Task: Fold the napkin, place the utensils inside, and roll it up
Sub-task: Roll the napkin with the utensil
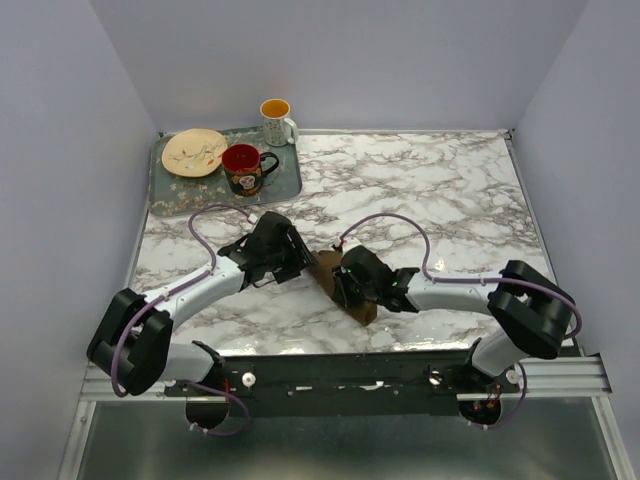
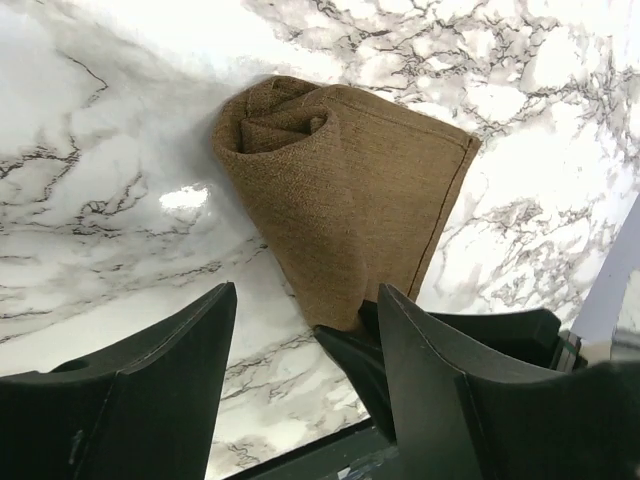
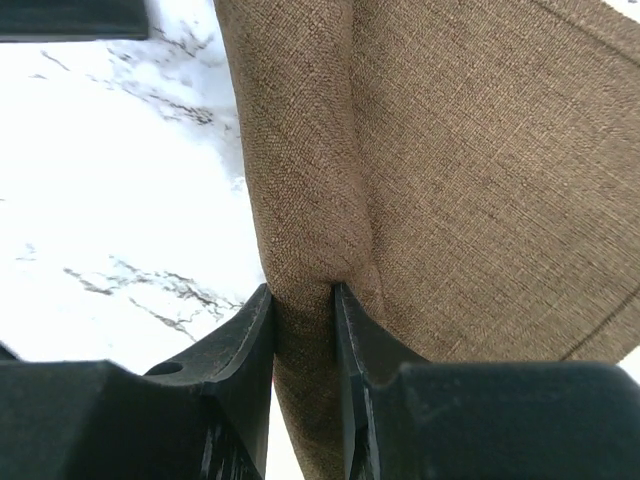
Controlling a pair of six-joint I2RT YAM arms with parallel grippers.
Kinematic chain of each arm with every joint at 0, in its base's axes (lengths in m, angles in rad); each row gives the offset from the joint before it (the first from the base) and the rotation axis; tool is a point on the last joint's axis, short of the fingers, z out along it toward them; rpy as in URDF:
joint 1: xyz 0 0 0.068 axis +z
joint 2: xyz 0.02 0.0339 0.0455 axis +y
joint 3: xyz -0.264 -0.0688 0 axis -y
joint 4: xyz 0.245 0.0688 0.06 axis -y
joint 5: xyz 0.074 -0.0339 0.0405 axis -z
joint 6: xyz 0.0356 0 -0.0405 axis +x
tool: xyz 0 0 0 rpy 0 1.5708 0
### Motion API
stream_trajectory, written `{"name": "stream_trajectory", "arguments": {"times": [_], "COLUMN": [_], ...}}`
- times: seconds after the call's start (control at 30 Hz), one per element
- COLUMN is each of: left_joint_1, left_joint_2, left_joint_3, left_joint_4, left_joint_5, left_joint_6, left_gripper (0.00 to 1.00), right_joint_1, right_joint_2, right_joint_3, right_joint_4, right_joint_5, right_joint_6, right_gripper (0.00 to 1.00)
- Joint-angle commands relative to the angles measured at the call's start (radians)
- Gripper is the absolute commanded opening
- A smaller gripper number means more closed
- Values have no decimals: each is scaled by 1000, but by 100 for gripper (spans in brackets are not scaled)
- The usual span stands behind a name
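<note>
The brown napkin [image 1: 328, 270] lies partly rolled on the marble table, between my two grippers. In the left wrist view the napkin [image 2: 340, 190] shows a rolled end at the top left and a flat flap to the right. My left gripper [image 2: 305, 300] stands open just short of the roll's near end, with marble and part of the roll in view between its fingers. My right gripper [image 3: 303, 290] is shut on the rolled part of the napkin [image 3: 480, 180], pinching the cloth. From above, the left gripper [image 1: 298, 262] and right gripper [image 1: 347, 287] sit close together. The utensils are hidden.
A grey tray [image 1: 288, 182] at the back left holds a patterned plate [image 1: 195, 152] and a red mug [image 1: 245, 168]. A white mug [image 1: 277, 122] with an orange inside stands on the tray's back right corner. The table's near edge [image 1: 380, 345] lies just below the napkin.
</note>
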Motion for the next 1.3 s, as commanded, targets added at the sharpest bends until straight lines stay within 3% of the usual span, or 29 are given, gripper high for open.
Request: {"name": "stream_trajectory", "arguments": {"times": [0.0, 0.23, 0.43, 0.73, 1.27], "left_joint_1": [4, 1, -34, -65, -77], "left_joint_2": [-43, -8, 44, 44, 187], "left_joint_3": [24, 8, 5, -21, -27], "left_joint_4": [-61, -24, -13, -12, 13], "left_joint_5": [-50, 20, 57, 53, 79], "left_joint_6": [32, 23, 21, -22, -95], "left_gripper": [67, 67, 66, 70, 70], "right_joint_1": [-87, -214, -309, -374, -403], "right_joint_2": [28, 138, 264, 372, 413], "right_joint_3": [-124, -208, -211, -132, -90], "right_joint_4": [63, 319, 388, 336, 321], "right_joint_5": [-286, -665, -857, -977, -1001], "right_joint_6": [34, 119, 162, 152, 177], "right_gripper": [1, 1, 1, 1, 0]}}
